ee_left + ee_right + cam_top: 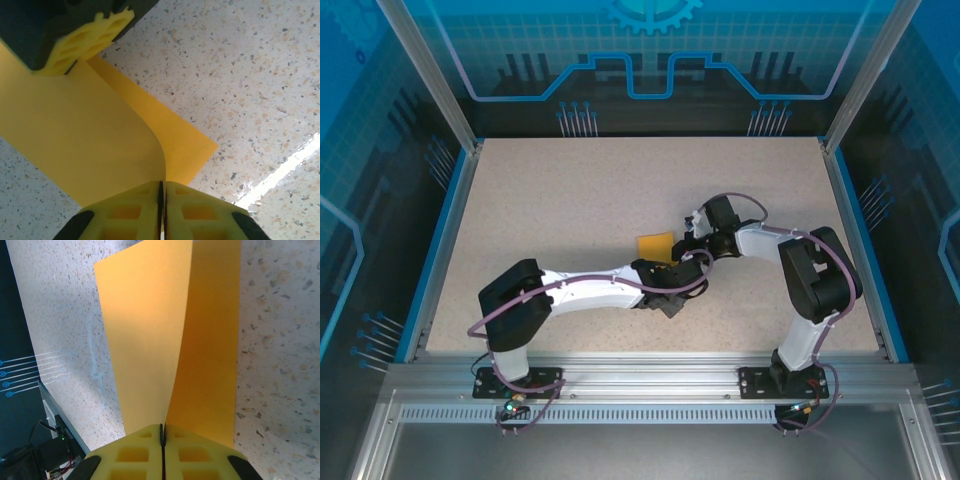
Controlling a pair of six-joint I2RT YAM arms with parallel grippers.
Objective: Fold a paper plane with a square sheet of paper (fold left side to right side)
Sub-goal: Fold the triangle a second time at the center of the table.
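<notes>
From above, the square sheet of paper (653, 245) lies near the middle of the speckled table (570, 200), a little right of centre. Only a small orange patch of it shows. The left gripper (670, 266) reaches in from the near left and meets the sheet at its near edge. The right gripper (682, 243) comes in from the right and meets it at its right edge. The two grippers sit close together there, and whether either is closed cannot be told from this height.

In the left wrist view, the left gripper (161, 200) has its yellow fingers (125, 215) pressed together, with no gap between them. They are pinched on the edge of the sheet (75, 140). An upper layer of paper curves up off the table (250, 75) into that pinch. A lower layer lies flat underneath, with one corner pointing right. At the upper left, a yellow pad (85, 35) of the right gripper rests at the paper's far edge.

In the right wrist view, the right gripper (162, 440) also has its pads tight together, clamped on the sheet (150, 340). Two orange layers fan away from the seam between the pads: a brighter one on the left and a shaded one on the right. The speckled table (280, 340) shows on both sides, and a dark panel (15, 365) with thin blue lines runs along the left.
</notes>
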